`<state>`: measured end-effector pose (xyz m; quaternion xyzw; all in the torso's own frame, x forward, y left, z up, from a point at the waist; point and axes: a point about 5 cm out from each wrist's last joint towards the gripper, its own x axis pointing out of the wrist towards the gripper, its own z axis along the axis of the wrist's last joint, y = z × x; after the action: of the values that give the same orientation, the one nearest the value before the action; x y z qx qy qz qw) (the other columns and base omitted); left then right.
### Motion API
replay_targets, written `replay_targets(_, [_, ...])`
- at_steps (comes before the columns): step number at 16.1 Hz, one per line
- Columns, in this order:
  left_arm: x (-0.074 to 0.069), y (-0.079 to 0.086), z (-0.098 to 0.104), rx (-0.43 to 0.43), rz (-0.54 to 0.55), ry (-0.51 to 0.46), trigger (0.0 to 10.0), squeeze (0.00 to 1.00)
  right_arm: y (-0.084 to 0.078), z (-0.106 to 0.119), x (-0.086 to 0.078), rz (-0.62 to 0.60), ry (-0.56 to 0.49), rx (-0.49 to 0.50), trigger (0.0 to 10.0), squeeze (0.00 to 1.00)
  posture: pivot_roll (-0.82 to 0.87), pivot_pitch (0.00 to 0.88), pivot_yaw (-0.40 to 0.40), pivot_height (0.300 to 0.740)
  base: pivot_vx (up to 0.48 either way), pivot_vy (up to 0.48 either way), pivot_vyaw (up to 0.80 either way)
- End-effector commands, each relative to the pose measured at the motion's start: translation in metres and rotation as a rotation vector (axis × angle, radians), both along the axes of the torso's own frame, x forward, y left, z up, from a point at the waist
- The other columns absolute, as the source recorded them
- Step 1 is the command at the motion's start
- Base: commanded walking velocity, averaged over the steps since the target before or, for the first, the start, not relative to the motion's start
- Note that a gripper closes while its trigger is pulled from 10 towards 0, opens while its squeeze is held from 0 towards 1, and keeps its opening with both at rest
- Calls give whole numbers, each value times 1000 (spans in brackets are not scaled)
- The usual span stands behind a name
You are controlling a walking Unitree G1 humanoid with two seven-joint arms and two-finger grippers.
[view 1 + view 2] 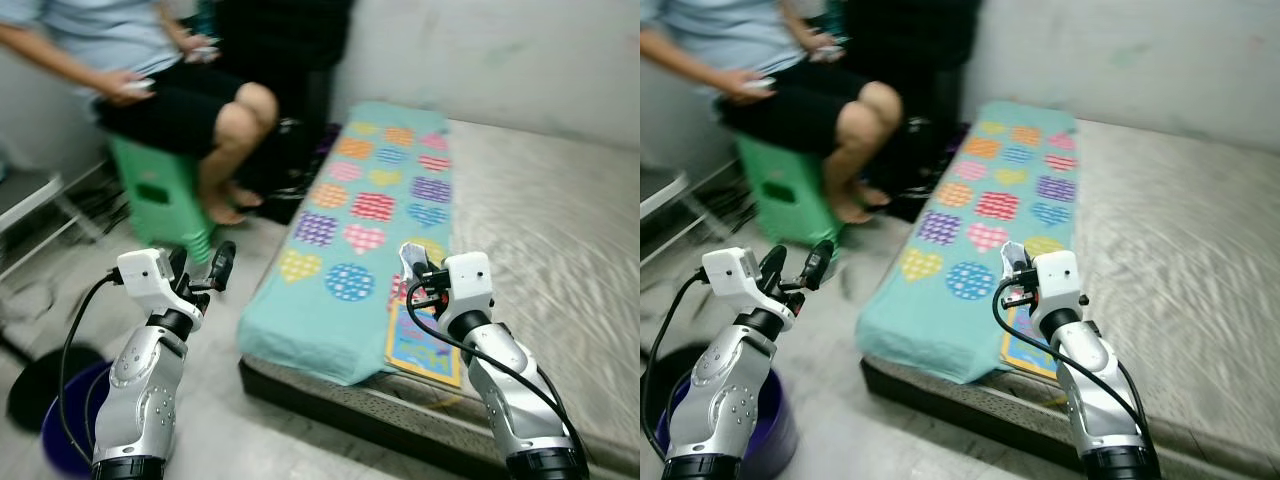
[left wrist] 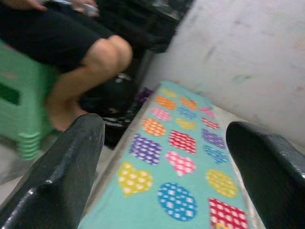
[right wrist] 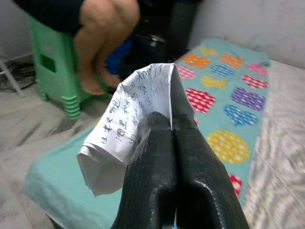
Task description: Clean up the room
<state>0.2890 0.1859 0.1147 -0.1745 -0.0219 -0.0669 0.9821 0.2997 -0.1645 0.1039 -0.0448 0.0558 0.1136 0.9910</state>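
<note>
One crumpled sheet of paper (image 3: 127, 125), covered in handwriting, is pinched between the closed fingers of the right gripper (image 3: 170, 125) and sticks out past their tips. That gripper is raised over the near end of the mattress (image 1: 560, 230), above the teal blanket (image 1: 375, 215) with coloured hearts and dots, and its arm bends up from the lower right. The left gripper (image 1: 203, 265) is held up beside the mattress, over the floor, fingers spread apart and empty. A purple bucket (image 1: 775, 425) stands on the floor below the left arm, partly hidden by it. A person (image 1: 170, 75) sits on a green stool (image 1: 165, 200) beyond the mattress corner, cut off at the top edge and blurred.
</note>
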Motion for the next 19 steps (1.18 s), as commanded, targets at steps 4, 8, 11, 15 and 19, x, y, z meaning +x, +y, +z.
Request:
replay_targets(4, [1, 2, -1, 9, 10, 4, 10000, 0, 1, 3, 2, 1, -14, 3, 10000, 0, -93, 0, -3, 740, 0, 0, 800])
replay_targets(8, [1, 2, 0, 9, 13, 2, 10000, 0, 1, 3, 2, -3, -14, 6, 10000, 0, -95, 0, -4, 740, 0, 0, 800])
replay_targets(11, [2, 3, 1, 11, 15, 2, 10000, 0, 1, 3, 2, -3, -16, 7, 10000, 0, -94, 0, -4, 740, 0, 0, 800])
replay_targets(15, [6, 4, -1, 106, 59, 74, 10000, 0, 7, 13, 8, -18, -41, 9, 10000, 0, -91, 0, -4, 740, 0, 0, 759])
replay_targets(19, [12, -2, 1, 133, 58, 103, 10000, 0, 21, 14, 13, 14, -38, -42, 10000, 0, -91, 0, -4, 740, 0, 0, 133])
